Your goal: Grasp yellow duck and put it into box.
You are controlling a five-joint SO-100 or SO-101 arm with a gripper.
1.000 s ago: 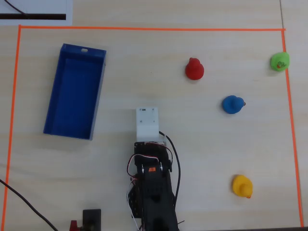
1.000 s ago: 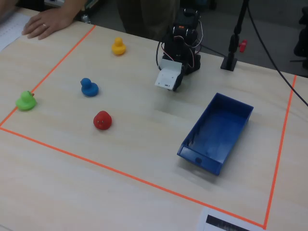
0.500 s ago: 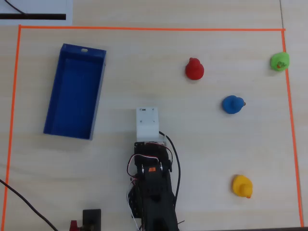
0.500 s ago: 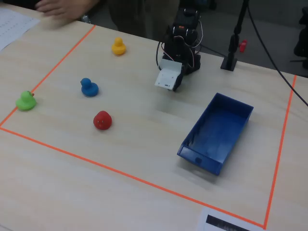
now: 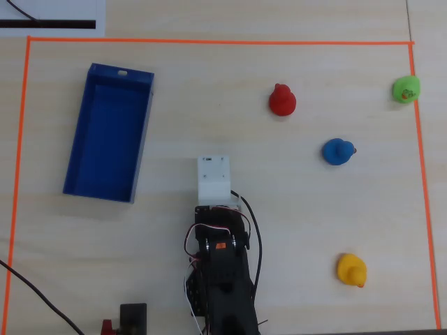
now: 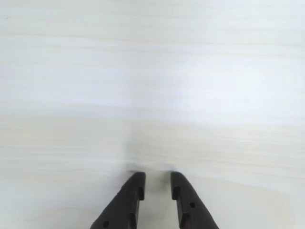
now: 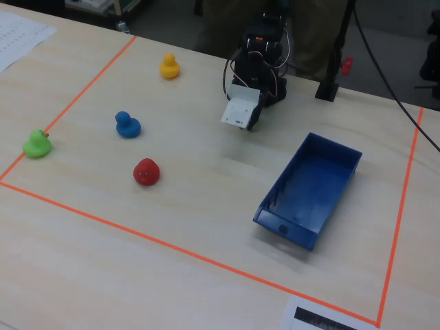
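Note:
The yellow duck stands on the wooden table at the lower right of the overhead view, and at the upper left in the fixed view. The blue box lies empty at the left of the overhead view, and at the right in the fixed view. My arm is folded back at the bottom middle, with its white wrist housing between box and duck. My gripper shows a narrow gap between its black fingers, with only bare table in it. Neither duck nor box appears in the wrist view.
A red duck, a blue duck and a green duck stand to the right of the arm. Orange tape frames the work area. Cables and a black stand lie beside the arm's base.

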